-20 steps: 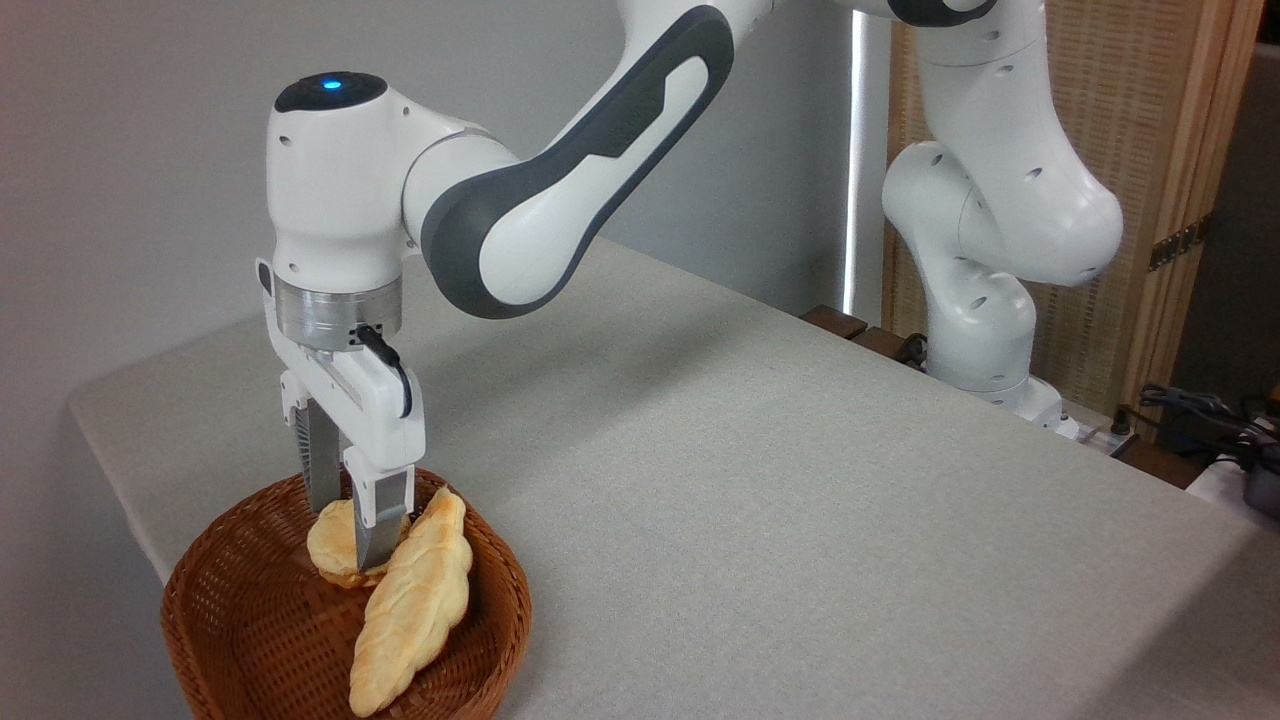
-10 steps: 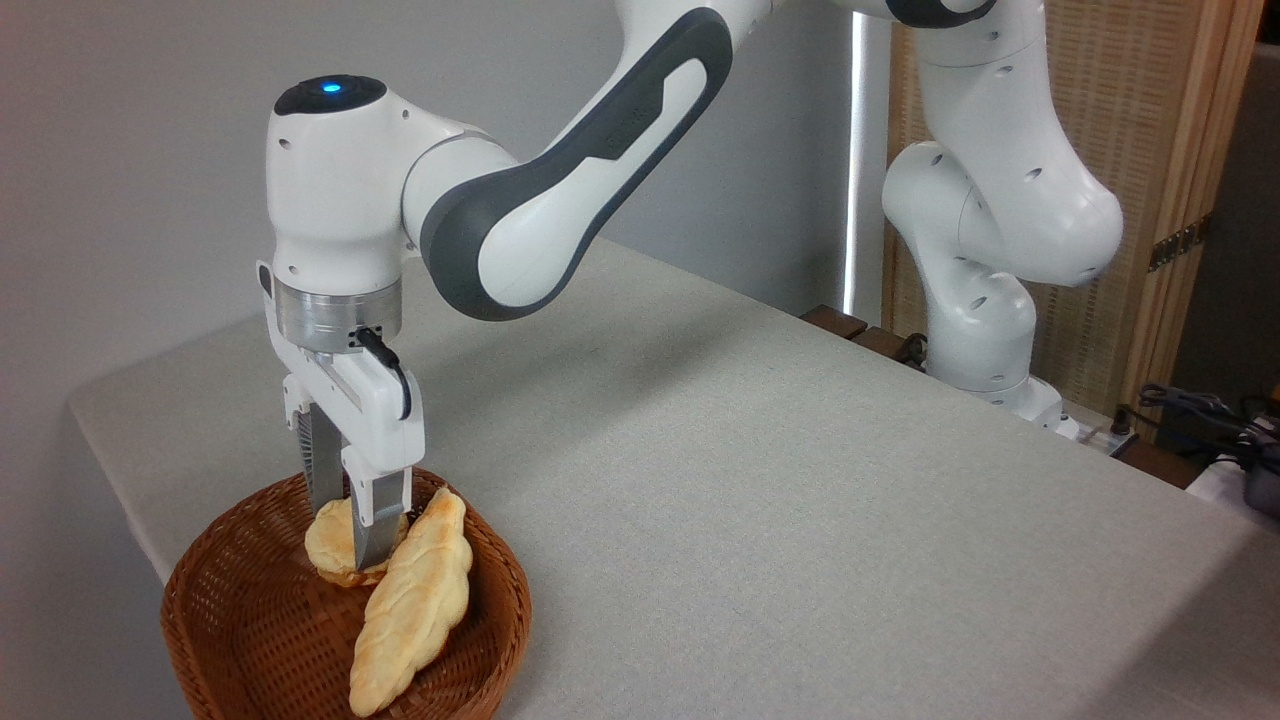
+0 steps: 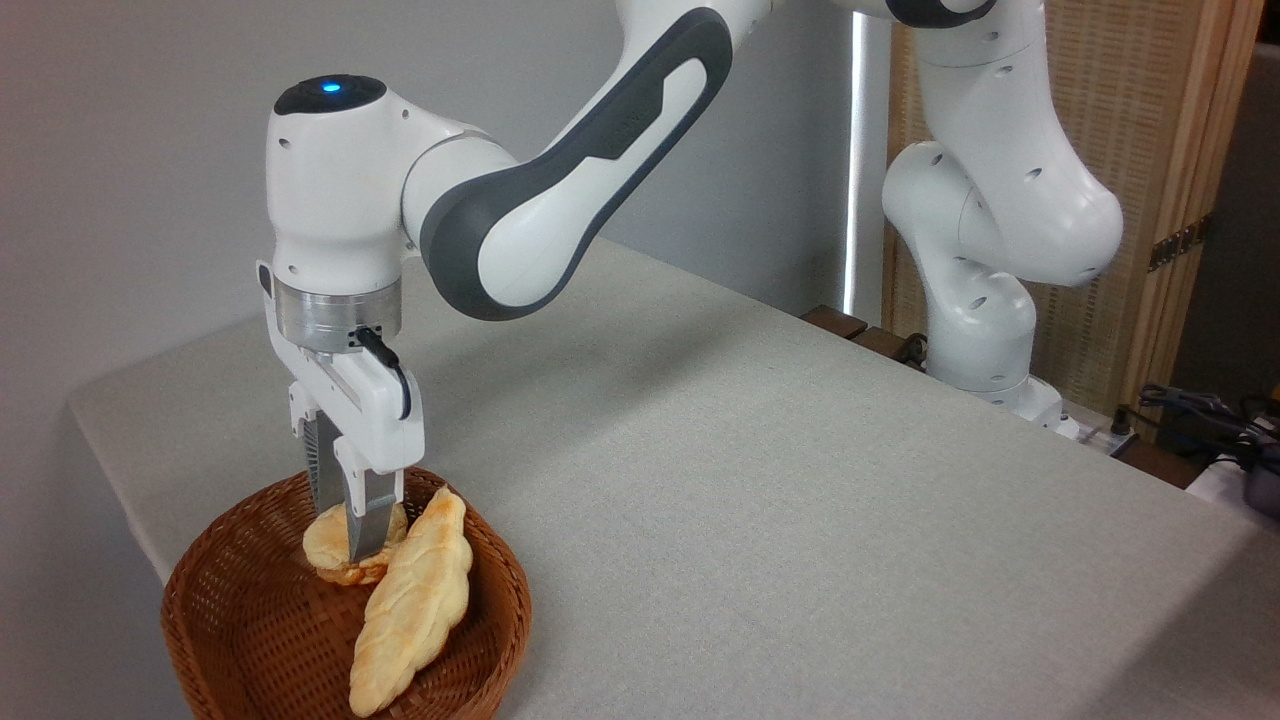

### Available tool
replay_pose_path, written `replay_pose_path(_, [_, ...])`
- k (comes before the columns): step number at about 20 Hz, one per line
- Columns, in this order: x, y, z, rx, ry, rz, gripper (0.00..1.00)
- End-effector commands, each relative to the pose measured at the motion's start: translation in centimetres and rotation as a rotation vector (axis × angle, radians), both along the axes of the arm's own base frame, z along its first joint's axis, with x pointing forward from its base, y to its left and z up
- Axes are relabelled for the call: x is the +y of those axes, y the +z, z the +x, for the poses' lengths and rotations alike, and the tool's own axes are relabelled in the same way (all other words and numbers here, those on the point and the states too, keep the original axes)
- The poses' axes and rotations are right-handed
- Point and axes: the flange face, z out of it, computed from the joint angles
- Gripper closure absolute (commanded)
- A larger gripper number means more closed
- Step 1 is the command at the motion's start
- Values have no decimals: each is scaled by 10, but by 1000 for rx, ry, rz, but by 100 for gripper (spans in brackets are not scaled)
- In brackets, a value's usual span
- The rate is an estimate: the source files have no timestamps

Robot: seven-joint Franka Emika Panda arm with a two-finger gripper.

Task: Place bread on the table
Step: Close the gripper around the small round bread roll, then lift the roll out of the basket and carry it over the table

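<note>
So we've got the tool (image 3: 350,535) pointing straight down into the wicker basket (image 3: 250,640) at the near left corner of the tabletop (image 3: 800,480), and its two fingers are closing on either side of the bread (image 3: 330,550), the little round bun. Doesn't look to us like a proper grip yet: the bun sits between the fingers, and it seems to rest on the basket floor, though from this angle we can't swear it is touching the weave.

The braided loaf (image 3: 412,610) lies right beside it, leaning diagonally with its upper end up against the bun and the near finger. That's the bit we'd watch.

Our read is that we're in the grasping part of the job: bun being grabbed, not yet out of the basket, and nothing set down on the cloth yet. Next move, as we see it, needs a firm grip, a straight pull up until the bun clears the rim, then a swing over to the open grey surface to the right, lower, and let go. If we go sideways too early the loaf might get dragged along or the bun could catch the rim and slip out, since flaky crust probably isn't the grippiest thing.
</note>
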Motion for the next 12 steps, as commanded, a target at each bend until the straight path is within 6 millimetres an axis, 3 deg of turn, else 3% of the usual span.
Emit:
replay_pose_path(1, [-2,2,5,-20,-17,0,53])
replay_pose_path(7, [0,10,3,-21,10,-15,53])
replay_pose_path(12, [4,34,9,-65,23,-25,53])
